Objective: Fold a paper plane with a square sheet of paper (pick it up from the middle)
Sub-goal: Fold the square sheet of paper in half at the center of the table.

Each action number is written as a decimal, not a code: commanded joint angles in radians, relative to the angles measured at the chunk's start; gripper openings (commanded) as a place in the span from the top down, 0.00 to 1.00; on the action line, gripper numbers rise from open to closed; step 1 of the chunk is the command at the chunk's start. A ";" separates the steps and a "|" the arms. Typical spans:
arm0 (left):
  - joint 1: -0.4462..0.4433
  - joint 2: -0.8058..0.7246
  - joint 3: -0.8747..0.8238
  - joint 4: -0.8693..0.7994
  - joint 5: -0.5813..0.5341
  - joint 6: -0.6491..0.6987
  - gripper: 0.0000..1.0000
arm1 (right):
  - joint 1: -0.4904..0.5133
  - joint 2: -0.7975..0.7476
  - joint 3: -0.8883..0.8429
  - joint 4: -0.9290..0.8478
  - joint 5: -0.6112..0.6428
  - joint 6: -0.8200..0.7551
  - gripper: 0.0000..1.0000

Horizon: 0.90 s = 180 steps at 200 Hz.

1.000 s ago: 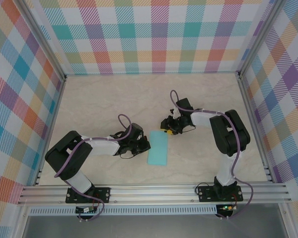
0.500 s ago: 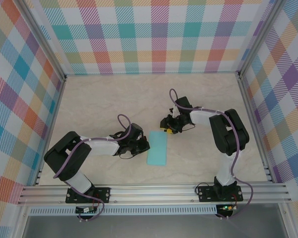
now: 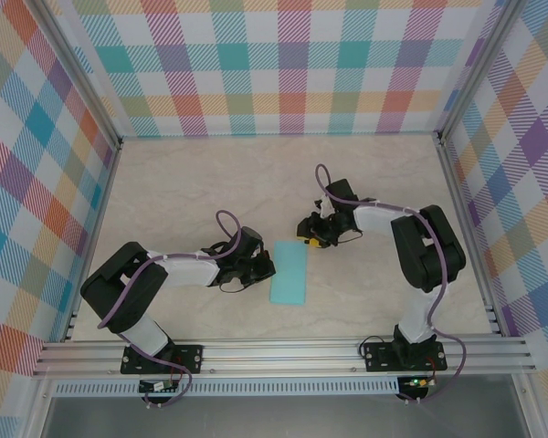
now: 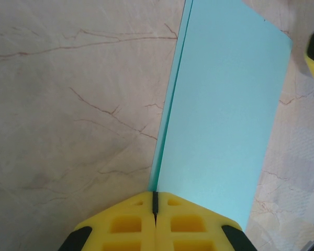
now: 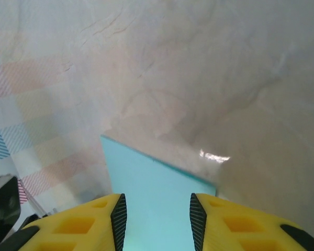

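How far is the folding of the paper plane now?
Done: the sheet lies folded in half, a narrow rectangle, two layers showing along one long edge. In hand: the left gripper, shut, sits at that edge; the right gripper is open over the far end. Left: nose and wing folds; no plane shape yet.

Back half of table (image 3: 256, 169) wide open, room for either arm. Mid-table, folded paper (image 3: 289, 273) lies flat and low, easy to pass over. At its left edge, left gripper (image 3: 268, 266), jaws pressed together, blocks that side. Over far right corner, right gripper (image 3: 308, 243), jaws apart, blocks there. Paper's near end and right edge reachable. Around three sides, plaid walls (image 3: 283, 64); metal rail (image 3: 283, 351) closes front.
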 commanded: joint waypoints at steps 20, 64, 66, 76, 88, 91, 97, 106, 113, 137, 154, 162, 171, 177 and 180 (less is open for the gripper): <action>-0.010 0.017 -0.038 -0.151 -0.049 0.019 0.99 | 0.036 -0.092 -0.081 0.043 -0.077 0.025 0.60; -0.009 0.021 -0.038 -0.146 -0.046 0.020 0.99 | 0.079 -0.051 -0.145 0.086 -0.039 0.036 0.59; -0.009 0.021 -0.037 -0.147 -0.046 0.020 0.99 | 0.079 -0.045 -0.146 0.086 -0.036 0.037 0.59; -0.009 0.021 -0.037 -0.146 -0.046 0.019 1.00 | 0.081 -0.032 -0.159 0.090 -0.024 0.038 0.59; -0.009 0.019 -0.038 -0.148 -0.048 0.019 0.99 | 0.081 -0.021 -0.172 0.091 -0.007 0.038 0.59; -0.009 0.019 -0.038 -0.147 -0.048 0.020 0.99 | 0.081 -0.020 -0.174 0.086 -0.002 0.037 0.59; -0.009 0.021 -0.038 -0.147 -0.048 0.019 0.99 | 0.081 -0.020 -0.172 0.074 0.010 0.032 0.59; -0.009 0.023 -0.037 -0.145 -0.046 0.020 0.99 | 0.081 -0.024 -0.166 0.052 0.016 0.019 0.59; -0.009 0.026 -0.037 -0.145 -0.045 0.020 0.99 | 0.083 -0.034 -0.161 0.041 0.013 0.012 0.59; -0.009 0.026 -0.037 -0.146 -0.048 0.020 0.99 | 0.088 -0.108 -0.171 0.035 -0.019 0.008 0.59; -0.009 0.023 -0.037 -0.145 -0.046 0.019 0.99 | 0.101 -0.167 -0.206 0.056 -0.037 0.023 0.58; -0.010 0.021 -0.039 -0.145 -0.048 0.018 1.00 | 0.109 -0.189 -0.225 0.067 -0.041 0.031 0.58; -0.009 0.021 -0.040 -0.144 -0.047 0.018 0.99 | 0.119 -0.206 -0.245 0.073 -0.043 0.039 0.58; -0.009 0.021 -0.041 -0.145 -0.047 0.018 0.99 | 0.126 -0.215 -0.257 0.074 -0.039 0.043 0.58; -0.009 0.021 -0.041 -0.145 -0.046 0.018 0.99 | 0.129 -0.218 -0.262 0.074 -0.037 0.043 0.58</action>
